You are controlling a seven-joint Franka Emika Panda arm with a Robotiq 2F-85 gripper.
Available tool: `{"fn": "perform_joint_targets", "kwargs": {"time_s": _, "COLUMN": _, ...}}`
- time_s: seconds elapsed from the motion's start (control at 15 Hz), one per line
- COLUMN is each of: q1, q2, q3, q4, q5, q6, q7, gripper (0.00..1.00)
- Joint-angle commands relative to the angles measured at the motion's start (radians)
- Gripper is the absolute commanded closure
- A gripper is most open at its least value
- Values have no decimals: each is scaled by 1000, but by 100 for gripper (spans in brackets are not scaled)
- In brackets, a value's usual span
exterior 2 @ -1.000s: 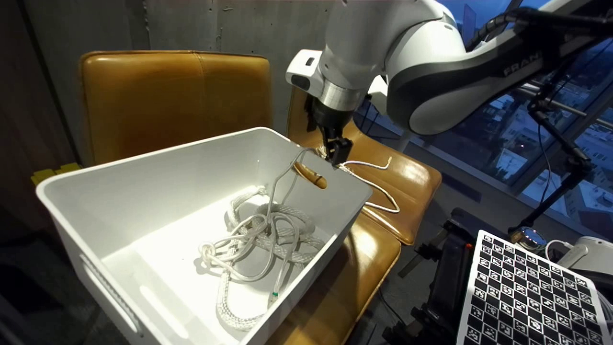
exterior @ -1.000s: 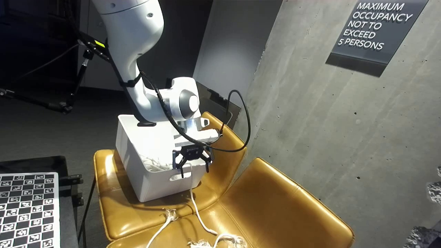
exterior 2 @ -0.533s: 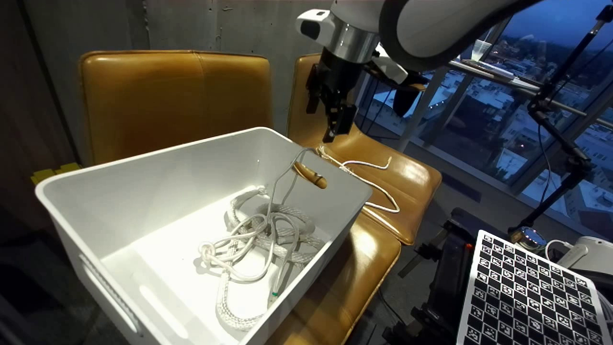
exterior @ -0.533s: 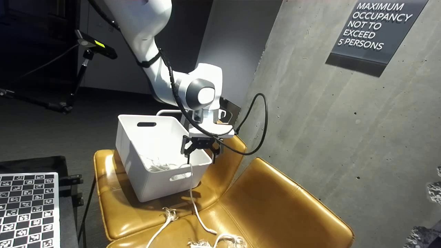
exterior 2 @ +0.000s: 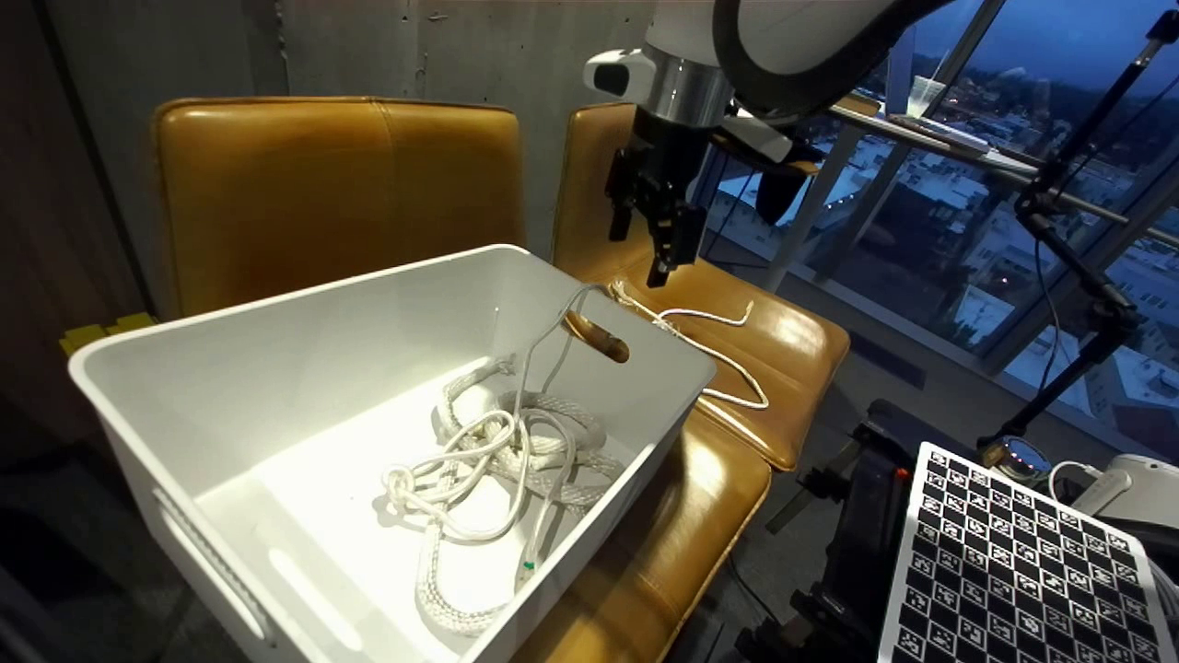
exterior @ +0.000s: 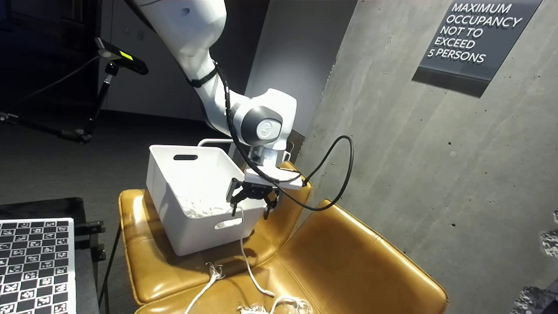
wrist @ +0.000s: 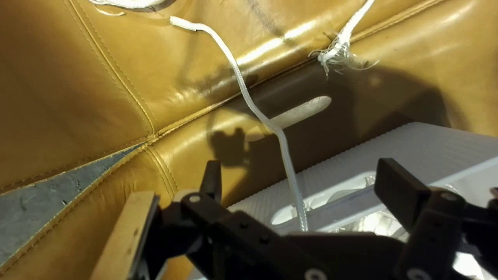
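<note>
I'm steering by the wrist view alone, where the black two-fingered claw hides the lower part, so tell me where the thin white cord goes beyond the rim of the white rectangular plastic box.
Observer: The thin white cord drops down inside the white rectangular plastic box.
Operator: Tell me what else lies at the bottom of it.
Observer: Thick white braided rope, bent into curves.
Operator: Now check for contact with the box.
Observer: None; in an exterior view, the black two-fingered claw hangs apart from the box, with the tan leather chair showing between them.
</note>
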Motion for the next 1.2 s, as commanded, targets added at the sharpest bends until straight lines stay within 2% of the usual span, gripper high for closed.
{"fn": "perform_joint_targets", "kwargs": {"time_s": 0.0, "q1": 9, "q2": 66, "q3": -16, "q4": 47, "q5": 11, "q6": 6, "q7": -54, "gripper": 0}}
{"fn": "perform_joint_targets", "kwargs": {"time_s": 0.47, "q1": 18, "q2": 217, "q3": -22, "q4": 133, "q5": -3, "q6": 45, "q7": -99, "gripper": 0}}
{"fn": "perform_joint_targets", "kwargs": {"time_s": 0.67, "q1": 22, "q2": 270, "q3": -21, "q4": 182, "q5": -1, "q6": 51, "q7": -115, "gripper": 6}}
{"fn": "perform_joint_targets", "kwargs": {"time_s": 0.73, "q1": 22, "q2": 285, "q3": -20, "q4": 198, "q5": 2, "q6": 49, "q7": -119, "gripper": 26}}
{"fn": "perform_joint_targets", "kwargs": {"time_s": 0.93, "q1": 25, "q2": 308, "q3": -24, "q4": 220, "q5": 1, "q6": 42, "q7": -120, "gripper": 49}}
{"fn": "perform_joint_targets", "kwargs": {"time_s": 1.13, "q1": 31, "q2": 289, "q3": -35, "q4": 184, "q5": -7, "q6": 49, "q7": -101, "gripper": 73}}
